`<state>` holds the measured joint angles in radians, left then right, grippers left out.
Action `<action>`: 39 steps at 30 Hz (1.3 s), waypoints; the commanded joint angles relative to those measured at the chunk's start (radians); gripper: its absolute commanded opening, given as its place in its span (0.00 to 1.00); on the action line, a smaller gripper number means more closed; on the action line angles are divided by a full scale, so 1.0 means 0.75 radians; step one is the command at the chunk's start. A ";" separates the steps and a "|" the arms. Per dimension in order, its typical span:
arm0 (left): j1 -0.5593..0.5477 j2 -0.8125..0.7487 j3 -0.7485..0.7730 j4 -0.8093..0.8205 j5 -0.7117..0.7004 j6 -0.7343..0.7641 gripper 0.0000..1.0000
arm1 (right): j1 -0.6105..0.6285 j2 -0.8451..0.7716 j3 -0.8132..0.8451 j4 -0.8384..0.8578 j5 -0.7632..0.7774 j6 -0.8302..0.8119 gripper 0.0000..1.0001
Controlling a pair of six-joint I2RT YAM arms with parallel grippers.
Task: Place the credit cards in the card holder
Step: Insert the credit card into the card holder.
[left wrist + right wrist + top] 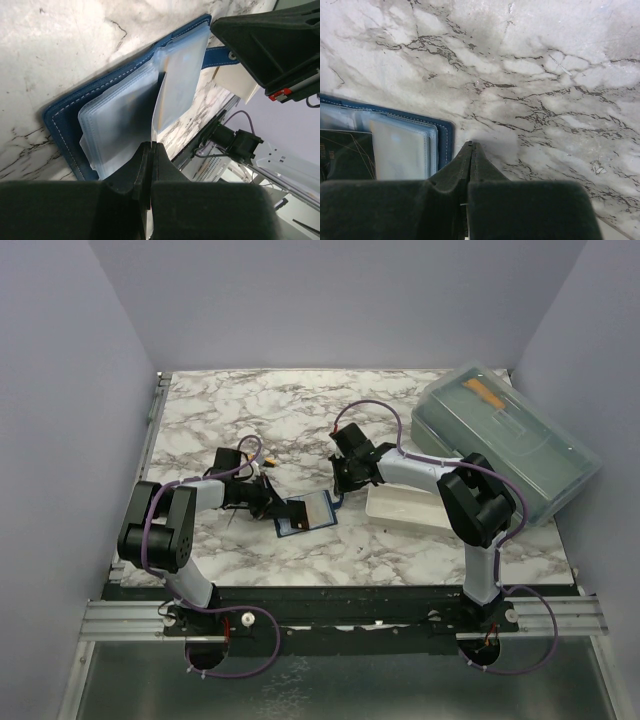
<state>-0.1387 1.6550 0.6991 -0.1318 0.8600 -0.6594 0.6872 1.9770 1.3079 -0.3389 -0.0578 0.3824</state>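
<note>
The navy card holder (pixel 305 512) lies open on the marble, its clear plastic sleeves fanned out (pixel 115 125). My left gripper (pixel 151 146) is shut on the edge of a dark card and holds it tilted; in the top view it (pixel 272 502) sits at the holder's left edge. My right gripper (pixel 470 145) is shut, tips just beside the holder's navy edge (pixel 445 142), over bare marble; it also shows in the top view (pixel 340 485). The dark card has gold lines (pixel 345 155). I cannot pick out a golden-tan or pale bluish-grey card.
A white tray (pixel 405 508) lies right of the holder. A large grey-green translucent box (pixel 505 440) with an orange strip (pixel 483 392) stands at the back right. A tiny yellow-and-black object (pixel 268 462) lies behind the left gripper.
</note>
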 commanded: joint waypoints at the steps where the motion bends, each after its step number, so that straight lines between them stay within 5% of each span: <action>1: 0.005 0.017 -0.002 0.066 0.002 -0.035 0.00 | -0.002 0.059 0.013 -0.041 -0.005 -0.026 0.00; 18: -0.004 0.069 0.022 0.122 -0.022 -0.052 0.00 | -0.002 0.094 0.038 -0.042 -0.025 -0.037 0.00; 39: -0.178 0.018 -0.159 0.543 -0.294 -0.319 0.00 | -0.002 0.109 0.033 -0.033 -0.064 -0.027 0.00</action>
<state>-0.2012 1.6867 0.6064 0.1905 0.7918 -0.8608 0.6849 2.0029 1.3403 -0.3374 -0.0906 0.3721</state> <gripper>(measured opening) 0.018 0.005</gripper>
